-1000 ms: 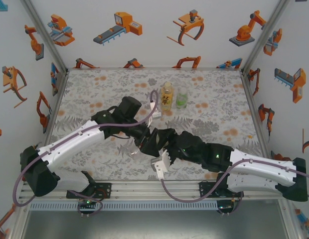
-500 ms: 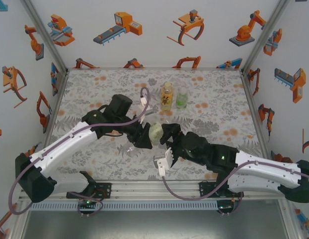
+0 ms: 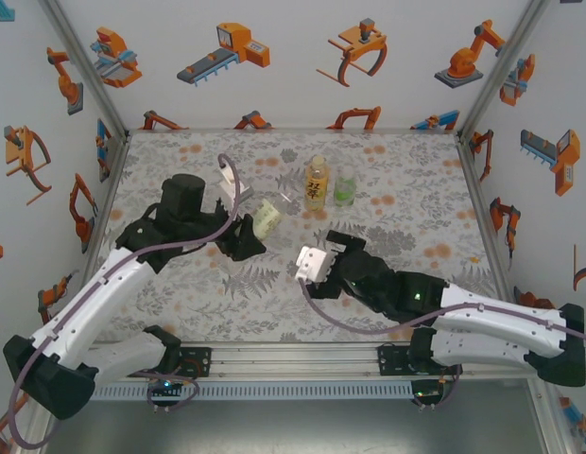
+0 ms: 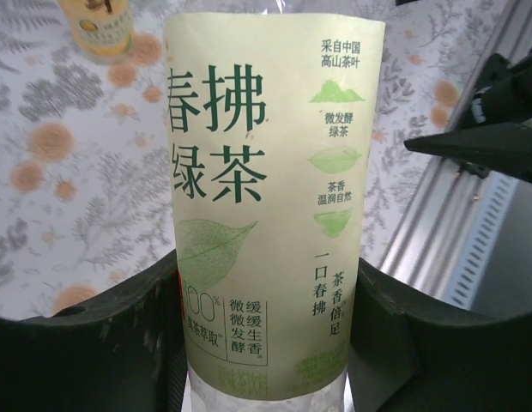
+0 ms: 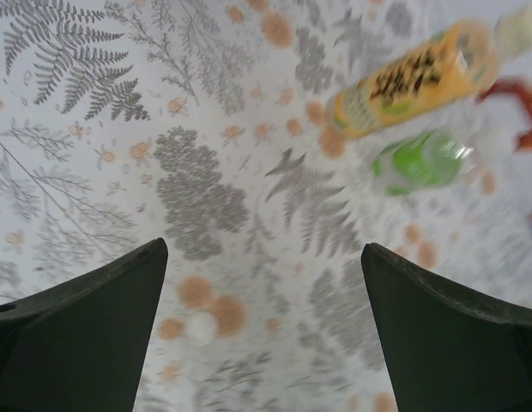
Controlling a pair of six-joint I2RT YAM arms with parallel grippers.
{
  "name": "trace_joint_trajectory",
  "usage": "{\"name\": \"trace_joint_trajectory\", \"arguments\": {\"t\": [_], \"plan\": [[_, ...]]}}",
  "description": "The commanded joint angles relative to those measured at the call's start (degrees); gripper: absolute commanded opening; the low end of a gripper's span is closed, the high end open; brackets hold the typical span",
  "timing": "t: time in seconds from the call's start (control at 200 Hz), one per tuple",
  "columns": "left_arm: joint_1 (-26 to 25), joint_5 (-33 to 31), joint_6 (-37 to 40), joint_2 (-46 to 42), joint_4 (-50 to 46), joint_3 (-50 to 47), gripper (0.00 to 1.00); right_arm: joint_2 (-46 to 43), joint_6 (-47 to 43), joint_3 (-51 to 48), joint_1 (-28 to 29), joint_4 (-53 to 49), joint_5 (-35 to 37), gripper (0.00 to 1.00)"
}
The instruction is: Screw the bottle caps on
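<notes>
Left gripper (image 4: 266,319) clamped on pale-label green-tea bottle (image 4: 268,184), right gripper (image 5: 263,248) spread wide and empty, yellow-orange bottle (image 3: 316,183) and green-label bottle (image 3: 345,188) upright side by side at worktop (image 3: 416,180) rear, small white cap (image 5: 200,327) on worktop.

Your left arm (image 3: 94,293) and right arm (image 3: 496,317) match: glossy white shells on the long links, with bulky black housings at every joint and base. Each trails a purple cable (image 3: 354,331); in the overhead view the right one hangs at 6 o'clock. A green light (image 3: 418,296) glows on the right arm's black forearm. The right gripper (image 5: 264,249) has 2 matte black wedge fingers (image 5: 77,326), and a white block (image 3: 312,262) sits at its wrist.
</notes>
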Motion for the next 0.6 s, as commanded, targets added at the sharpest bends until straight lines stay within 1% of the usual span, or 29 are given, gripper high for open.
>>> {"name": "trace_joint_trajectory", "arguments": {"t": [0.0, 0.09, 0.16, 0.265, 0.31, 0.376, 0.446, 0.596], "plan": [[0.3, -4.4, 6.8, -4.6, 10.1, -4.8, 0.00, 1.1, 28.5, 0.1, -1.6, -5.6, 2.5, 0.81], [0.3, -8.1, 8.9, -7.3, 13.6, -7.9, 0.00, 2.6, 38.4, -0.4, -3.4, -8.4, 1.6, 0.78], [0.4, -10.6, 10.4, -8.7, 14.6, -9.4, 0.00, 4.0, 44.0, -0.9, -6.1, -10.1, -1.3, 0.76], [0.4, -13.4, 11.4, -9.7, 13.2, -10.3, 0.00, 6.3, 51.4, -2.0, -13.6, -12.5, -10.0, 0.68], [0.4, -14.6, 11.4, -10.3, 12.7, -10.9, 0.00, 7.6, 54.1, -2.1, -16.1, -13.9, -12.6, 0.66], [0.4, -15.8, 11.2, -10.9, 11.9, -11.3, 0.00, 9.7, 55.9, -2.0, -18.6, -15.9, -14.9, 0.66], [0.4, -17.0, 11.0, -11.7, 10.8, -11.0, 0.00, 11.7, 56.4, -2.3, -19.9, -16.5, -16.5, 0.66], [0.4, -19.1, 11.8, -12.9, 11.3, -11.6, 0.00, 15.3, 56.6, -3.0, -21.1, -17.5, -15.9, 0.68]]}}
